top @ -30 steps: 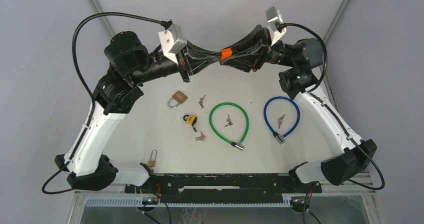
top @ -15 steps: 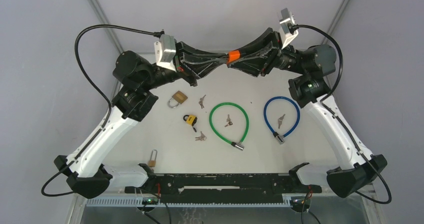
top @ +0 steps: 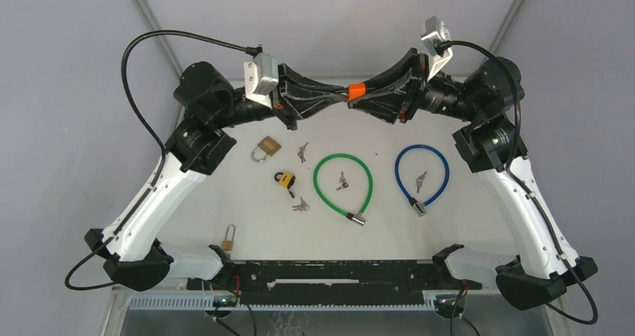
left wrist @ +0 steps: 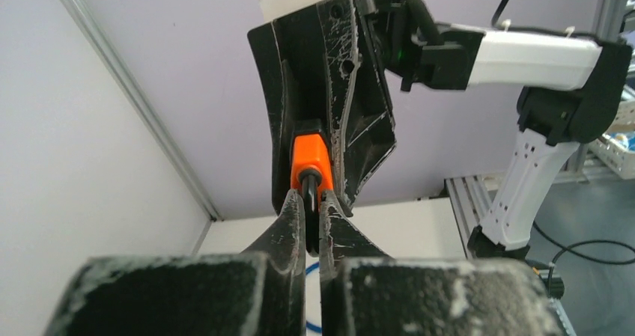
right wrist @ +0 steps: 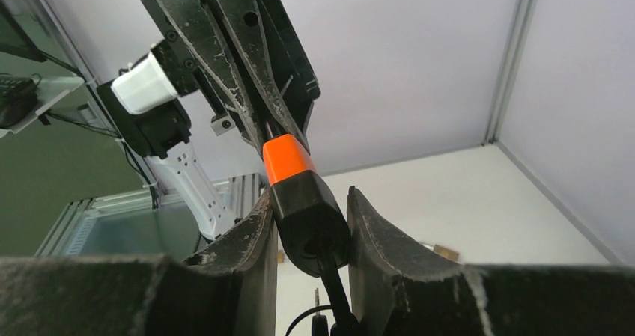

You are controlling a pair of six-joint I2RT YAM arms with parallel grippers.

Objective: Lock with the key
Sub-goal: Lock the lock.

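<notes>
Both grippers meet in mid-air above the far side of the table. My right gripper (top: pixel 365 96) (right wrist: pixel 308 227) is shut on a black lock (right wrist: pixel 305 209) with an orange end (top: pixel 356 90) (left wrist: pixel 309 153). A thin black cable hangs from the lock's underside. My left gripper (top: pixel 341 95) (left wrist: pixel 309 201) faces it tip to tip and is shut on the black head of the key (left wrist: pixel 310 182). The key's blade sits in the orange face of the lock.
On the white table below lie a brass padlock (top: pixel 265 148), a black-and-yellow padlock (top: pixel 284 180), a green cable lock (top: pixel 343 182), a blue cable lock (top: pixel 421 175), a small brass padlock (top: pixel 228 237) and loose key bunches (top: pixel 302 152) (top: pixel 300 205).
Both arms have shifted to the right, carrying the joined key and lock with them and a little nearer. Both grips stay the same.
</notes>
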